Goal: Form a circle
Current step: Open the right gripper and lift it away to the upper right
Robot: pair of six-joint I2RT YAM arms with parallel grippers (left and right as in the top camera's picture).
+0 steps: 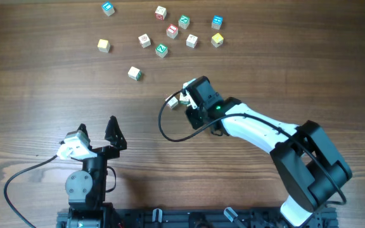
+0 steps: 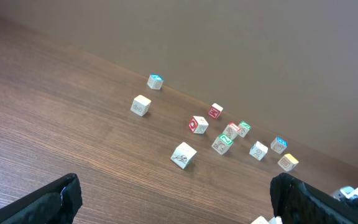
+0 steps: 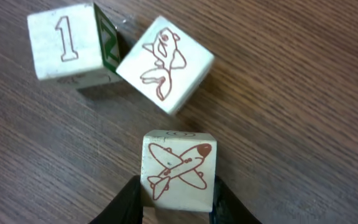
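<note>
Starting at the jaws, I am seeing the right gripper (image 3: 176, 202) pinching the airplane cube (image 3: 178, 171), one finger flush on each side, at the bottom centre of the right wrist frame. The circle (image 1: 175, 101) is sitting at the centre of the overhead frame and is only begun. The fish cube (image 3: 165, 57) and the cube marked 1 (image 3: 64, 42) are touching or nearly so, with the airplane cube just below them, apart.

I am judging two risks. Pushing further up-frame could be driving into the fish cube's corner and scattering the pair. A skewed release could be twisting the held cube out of line.

The left gripper (image 1: 97, 126) is standing spread wide at lower left, holding nothing. The loose cubes (image 1: 161, 49) are lying well apart along the top.
</note>
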